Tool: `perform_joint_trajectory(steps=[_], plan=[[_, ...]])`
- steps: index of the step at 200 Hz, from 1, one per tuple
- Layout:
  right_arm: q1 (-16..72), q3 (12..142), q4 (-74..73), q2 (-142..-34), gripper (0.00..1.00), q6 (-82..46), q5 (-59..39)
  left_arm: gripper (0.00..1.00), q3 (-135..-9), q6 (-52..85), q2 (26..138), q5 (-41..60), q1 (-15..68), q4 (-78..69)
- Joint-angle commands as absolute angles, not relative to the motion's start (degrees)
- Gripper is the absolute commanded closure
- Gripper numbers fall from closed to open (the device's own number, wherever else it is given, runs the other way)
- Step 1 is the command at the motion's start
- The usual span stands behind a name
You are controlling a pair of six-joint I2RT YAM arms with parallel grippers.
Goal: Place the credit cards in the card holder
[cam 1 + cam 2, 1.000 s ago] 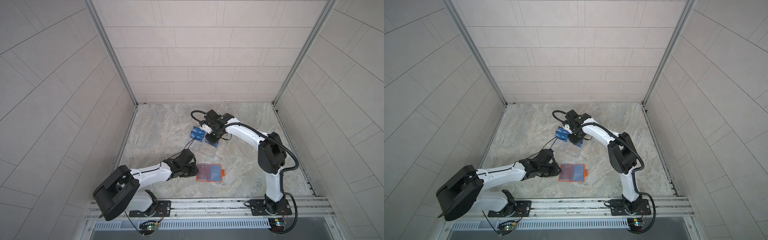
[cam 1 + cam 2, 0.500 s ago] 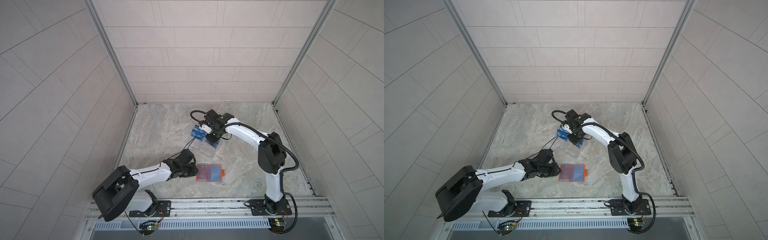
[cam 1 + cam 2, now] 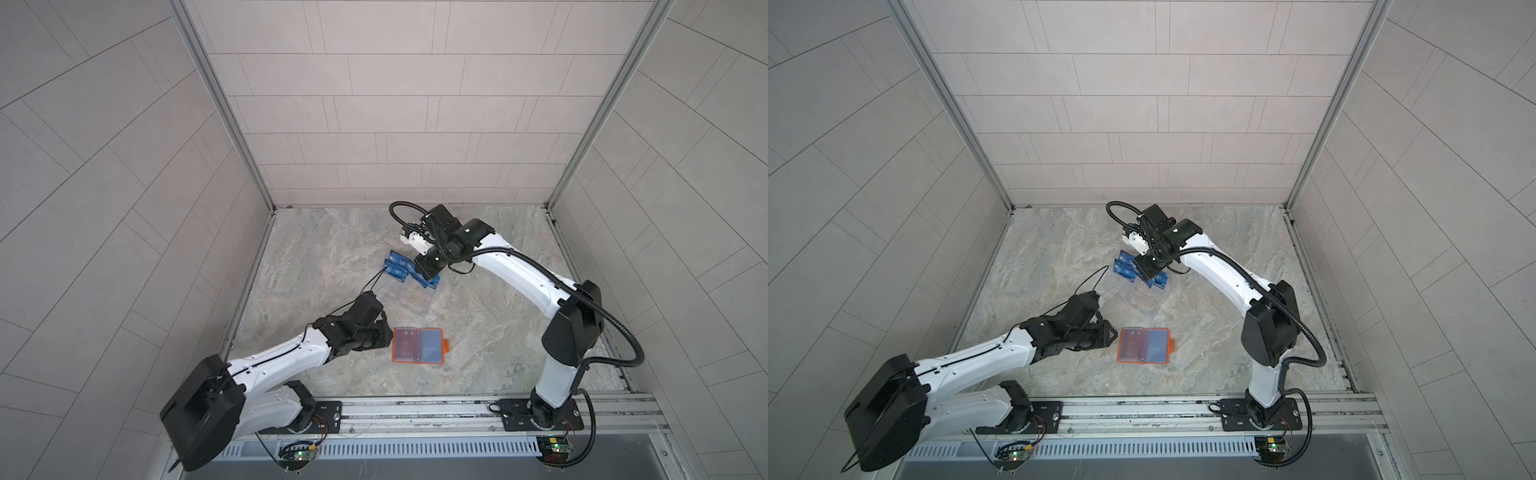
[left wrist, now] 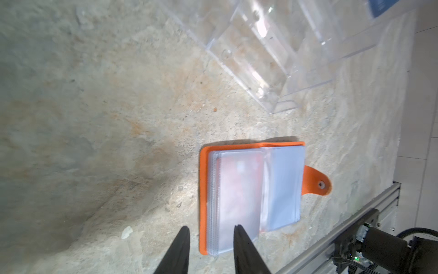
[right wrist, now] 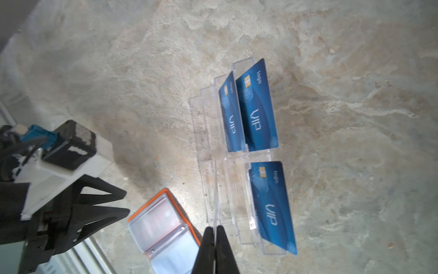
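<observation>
1. The orange card holder [image 3: 417,345] lies open and flat on the stone table [image 3: 324,249], at about 6 o'clock from the clear racks [image 3: 409,297]
2. In the left wrist view its clear sleeves [image 4: 284,185] face up. One side shows a red card [image 4: 237,189] inside a sleeve, and the other side looks pale blue
3. Its snap tab [image 3: 445,345] sticks out at 3 o'clock in both top views
4. The left claw [image 3: 386,337] sits low at 9 o'clock from the holder, just beside its edge. Its two black fingers [image 4: 180,249] stand apart with nothing between them, and one fingertip is over the holder's edge
5. The blue cards [image 5: 257,106] with white "VIP" on them stand in the racks. Two are in one rack and one is in the rack next to it
6. The right claw [image 3: 424,274] is down over the racks, at about 12 o'clock from the holder. Its fingers [image 5: 225,251] are pressed together. A thin pale line runs between them in the right wrist view, and I cannot tell if it is a card's edge or part of a rack
7. The two claws are well apart
</observation>
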State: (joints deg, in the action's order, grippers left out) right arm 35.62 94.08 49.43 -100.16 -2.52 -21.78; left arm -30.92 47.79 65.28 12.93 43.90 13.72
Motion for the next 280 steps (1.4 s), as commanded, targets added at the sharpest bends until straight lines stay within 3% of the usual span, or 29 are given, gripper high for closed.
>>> perform_joint_trajectory(steps=[1, 43, 84, 182, 280], plan=[[36.0, 84.3, 44.3, -94.9, 1.00, -11.2, -31.4, 0.64, -31.7, 47.3, 64.1, 13.1, 44.0, 12.7], [36.0, 60.6, 28.8, -85.7, 1.00, -26.6, -41.8, 0.67, -31.5, 46.5, 68.3, 16.5, 44.3, 4.9], [36.2, 46.9, 17.2, -82.6, 1.00, -35.8, -45.7, 0.70, -33.8, 46.4, 75.6, 18.1, 45.0, 0.8], [36.2, 39.7, 11.4, -85.6, 1.00, -41.3, -47.4, 0.83, -34.3, 46.5, 82.8, 16.3, 46.4, 2.9], [36.2, 39.5, 11.5, -87.3, 1.00, -41.5, -46.4, 0.86, -32.2, 47.0, 82.3, 15.3, 47.0, 2.7]])
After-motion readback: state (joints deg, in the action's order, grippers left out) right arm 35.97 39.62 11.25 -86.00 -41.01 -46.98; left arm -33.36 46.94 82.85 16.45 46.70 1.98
